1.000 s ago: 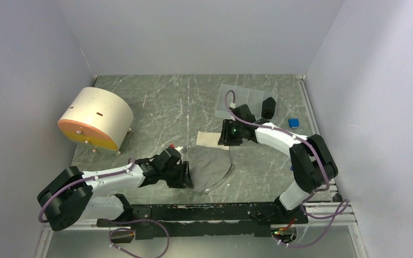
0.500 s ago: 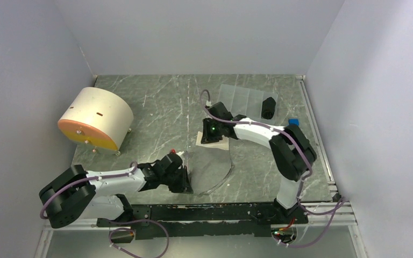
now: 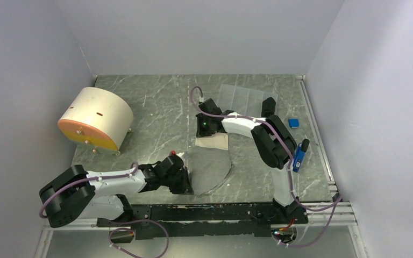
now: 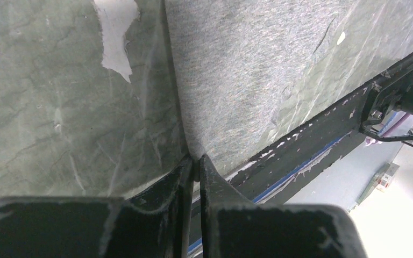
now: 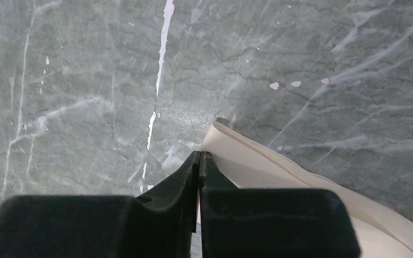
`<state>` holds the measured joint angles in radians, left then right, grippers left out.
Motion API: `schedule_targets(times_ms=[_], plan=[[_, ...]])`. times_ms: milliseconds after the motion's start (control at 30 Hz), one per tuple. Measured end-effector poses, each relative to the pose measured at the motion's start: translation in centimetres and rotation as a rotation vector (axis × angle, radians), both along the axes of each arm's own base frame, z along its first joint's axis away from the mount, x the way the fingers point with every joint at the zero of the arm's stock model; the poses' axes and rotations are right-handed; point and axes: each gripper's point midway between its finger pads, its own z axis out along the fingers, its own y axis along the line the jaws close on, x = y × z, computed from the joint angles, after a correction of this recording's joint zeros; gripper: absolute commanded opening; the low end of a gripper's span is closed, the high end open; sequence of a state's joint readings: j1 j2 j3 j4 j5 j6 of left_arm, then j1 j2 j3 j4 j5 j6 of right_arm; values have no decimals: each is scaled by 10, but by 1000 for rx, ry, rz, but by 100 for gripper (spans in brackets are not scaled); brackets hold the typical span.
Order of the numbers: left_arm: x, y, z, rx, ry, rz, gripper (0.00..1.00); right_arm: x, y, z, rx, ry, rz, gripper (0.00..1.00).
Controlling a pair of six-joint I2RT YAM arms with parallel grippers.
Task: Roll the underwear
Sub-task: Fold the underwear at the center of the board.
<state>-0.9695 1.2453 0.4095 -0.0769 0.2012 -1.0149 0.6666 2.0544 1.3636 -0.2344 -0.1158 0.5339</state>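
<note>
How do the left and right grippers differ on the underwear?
The left gripper is at the grey near corner of the underwear; the right gripper is at its far cream waistband. The left gripper has cloth between its fingers; whether the right gripper holds any is unclear. Both are shut.

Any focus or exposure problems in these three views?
Top external: even soft light, sharp throughout, no glare. Left wrist: the left gripper is blurred up close, the underwear weave is crisp, and the bottom-right corner is blown out. Right wrist: the right gripper is soft and nearly black, while the tabletop veining is sharp.
</note>
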Motion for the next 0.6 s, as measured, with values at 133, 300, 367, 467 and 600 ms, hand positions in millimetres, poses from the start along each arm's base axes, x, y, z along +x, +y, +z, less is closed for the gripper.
schedule_targets(times_ms=[133, 300, 367, 467, 600], plan=[[1, 3, 0, 11, -6, 11, 25, 2, 1, 1, 2, -8, 6, 13], [2, 9, 4, 24, -17, 41, 40, -1, 3, 6, 9, -9, 38, 39], [3, 12, 6, 30, -27, 46, 46, -3, 0, 13, 2, -11, 48, 47], [4, 16, 11, 44, -45, 56, 51, -5, -9, 42, 6, -49, 49, 53], [12, 17, 26, 47, -94, 61, 56, -16, -41, 92, 37, -143, -14, 60]])
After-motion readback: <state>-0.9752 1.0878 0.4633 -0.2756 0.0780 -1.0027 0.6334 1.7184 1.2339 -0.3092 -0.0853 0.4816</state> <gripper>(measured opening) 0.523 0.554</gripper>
